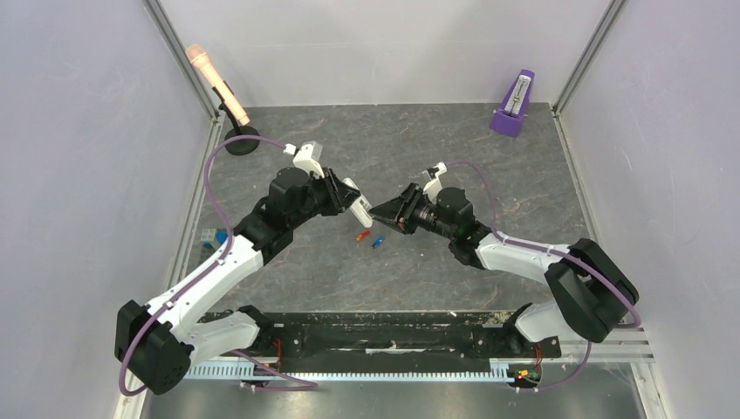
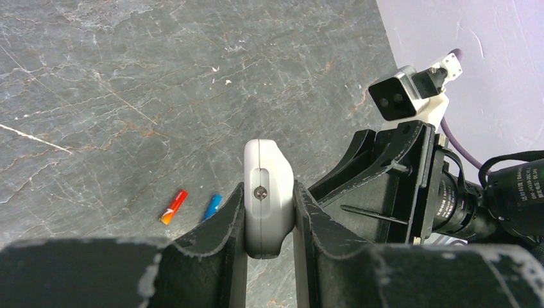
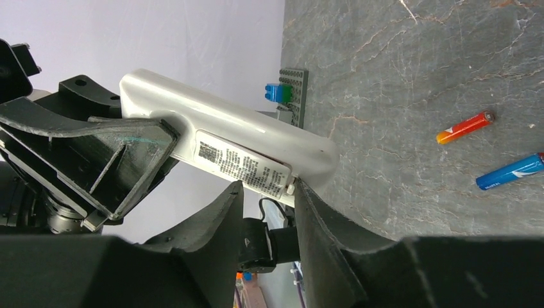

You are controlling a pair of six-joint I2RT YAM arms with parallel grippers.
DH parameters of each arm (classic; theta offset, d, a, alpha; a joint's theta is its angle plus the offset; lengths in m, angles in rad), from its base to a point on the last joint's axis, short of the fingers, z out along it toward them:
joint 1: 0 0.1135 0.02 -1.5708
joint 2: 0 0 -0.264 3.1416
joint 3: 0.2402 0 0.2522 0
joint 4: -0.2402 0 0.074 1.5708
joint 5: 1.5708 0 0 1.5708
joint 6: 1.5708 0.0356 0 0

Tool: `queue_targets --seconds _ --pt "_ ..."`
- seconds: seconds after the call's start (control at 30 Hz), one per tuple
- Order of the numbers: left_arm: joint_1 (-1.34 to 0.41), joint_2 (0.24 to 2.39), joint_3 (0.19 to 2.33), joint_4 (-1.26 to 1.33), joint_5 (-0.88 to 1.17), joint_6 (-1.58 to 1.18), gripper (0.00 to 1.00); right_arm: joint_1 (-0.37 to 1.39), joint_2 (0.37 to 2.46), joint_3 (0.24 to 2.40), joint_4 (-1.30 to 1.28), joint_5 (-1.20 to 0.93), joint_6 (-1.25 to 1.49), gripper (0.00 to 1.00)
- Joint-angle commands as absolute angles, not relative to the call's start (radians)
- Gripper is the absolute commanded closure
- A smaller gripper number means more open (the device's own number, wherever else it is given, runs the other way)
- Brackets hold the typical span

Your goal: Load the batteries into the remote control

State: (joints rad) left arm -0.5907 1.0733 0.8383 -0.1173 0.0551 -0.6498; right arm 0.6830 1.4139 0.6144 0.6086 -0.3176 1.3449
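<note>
Clamping the small white rectangular plastic remote control (image 2: pixel 268 168), the left gripper (image 2: pixel 269 192) is holding it above the grey marbled bench (image 1: pixel 489 148). At its six o'clock, a red-orange cylindrical battery (image 3: pixel 464 127) and a blue cylindrical battery (image 3: pixel 510 172) are lying side by side. At three o'clock, the right gripper (image 3: pixel 267 189), jaws partly open, is standing at its labelled back.

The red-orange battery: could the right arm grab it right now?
Not right now: the red-orange battery lies bare on the table close by the right gripper, nothing over it, but that gripper straddles the remote control.
</note>
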Motion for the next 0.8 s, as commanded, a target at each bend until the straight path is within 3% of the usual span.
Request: queue_targets --seconds 0.0,0.5,0.77 --pt "-0.592 1.062 0.839 -0.053 0.077 -0.634 0.98 0.683 1.425 0.645 0.708 -0.341 1.376 0.65" --pt "-0.594 1.106 0.827 -0.117 0.004 -0.531 0.98 0.682 1.435 0.657 0.823 -0.365 1.494 0.73" --pt "-0.594 1.127 0.819 -0.111 -0.046 -0.511 0.98 0.683 1.438 0.676 0.655 -0.326 1.43 0.72"
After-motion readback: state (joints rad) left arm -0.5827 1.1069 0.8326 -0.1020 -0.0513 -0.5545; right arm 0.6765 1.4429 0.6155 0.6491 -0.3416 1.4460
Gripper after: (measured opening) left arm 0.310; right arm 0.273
